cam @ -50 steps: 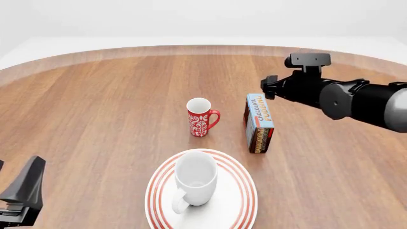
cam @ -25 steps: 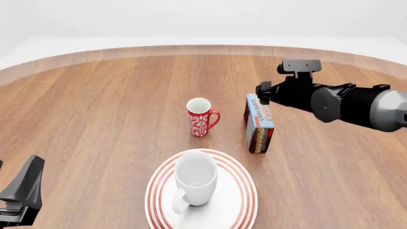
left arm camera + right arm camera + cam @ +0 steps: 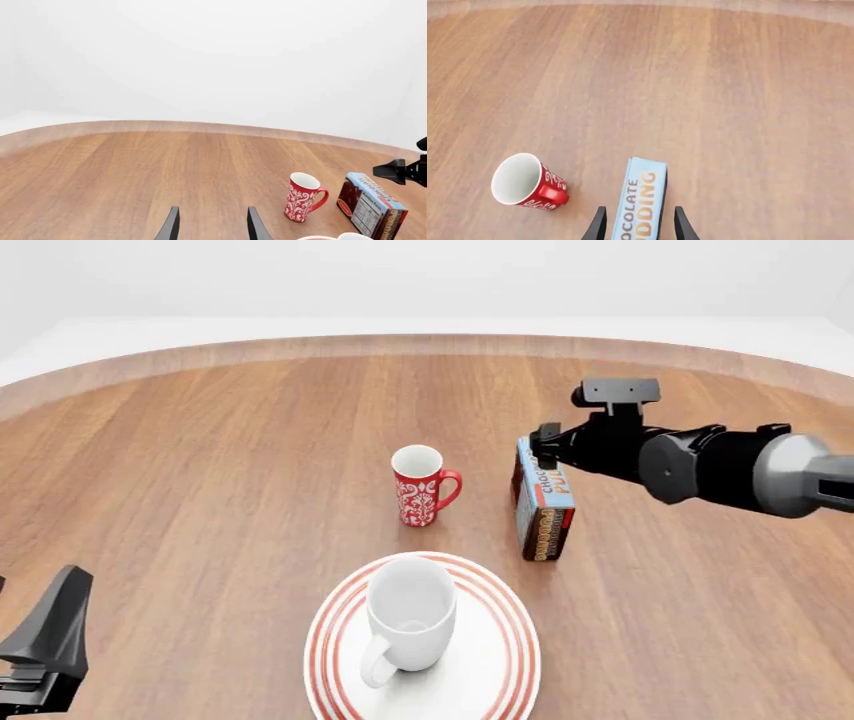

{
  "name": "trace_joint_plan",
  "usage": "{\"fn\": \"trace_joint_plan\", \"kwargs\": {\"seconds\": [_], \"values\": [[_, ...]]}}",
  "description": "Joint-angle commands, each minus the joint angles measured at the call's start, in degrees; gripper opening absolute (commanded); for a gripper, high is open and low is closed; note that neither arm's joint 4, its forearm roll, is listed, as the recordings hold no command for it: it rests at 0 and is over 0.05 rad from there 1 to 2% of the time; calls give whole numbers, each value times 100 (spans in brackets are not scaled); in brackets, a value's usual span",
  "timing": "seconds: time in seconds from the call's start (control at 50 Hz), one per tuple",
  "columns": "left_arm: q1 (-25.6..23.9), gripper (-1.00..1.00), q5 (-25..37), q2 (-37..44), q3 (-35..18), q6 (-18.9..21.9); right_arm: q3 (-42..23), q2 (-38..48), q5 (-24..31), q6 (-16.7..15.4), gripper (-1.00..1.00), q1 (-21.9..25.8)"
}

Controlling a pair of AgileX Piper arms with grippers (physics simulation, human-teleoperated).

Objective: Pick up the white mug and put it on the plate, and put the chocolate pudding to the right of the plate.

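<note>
a wooden desk (image 3: 200, 470) fills the scene against a plain white background. near the front edge sits the plate (image 3: 501, 685), ringed in red, with the white mug (image 3: 410, 625) standing upright on it, so the first half of the task looks done. the step in hand appears to be the grasp of the chocolate pudding (image 3: 543, 502), a narrow box standing on its long edge behind and a little right of the plate, beside a red patterned mug (image 3: 422, 486). the right tool (image 3: 637, 224) hovers over the far end of the box, fingers spread with the box top between them, not yet closed. the left tool (image 3: 210, 225) rests at the near left, open and empty. the next move likely calls for lowering, closing on the box, then carrying it to the bare wood right of the plate.
</note>
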Motion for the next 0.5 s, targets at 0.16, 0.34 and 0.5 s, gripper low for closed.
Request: {"fn": "trace_joint_plan", "kwargs": {"seconds": [0.16, 0.34, 0.5], "values": [[30, 100, -6, 0, 8, -2, 37, 203, -130, 96, 100, 17], [42, 100, -7, 0, 10, -10, 50, 309, -179, 138, 100, 59], [53, 100, 0, 0, 12, -17, 83, 436, -258, 144, 100, 84]]}}
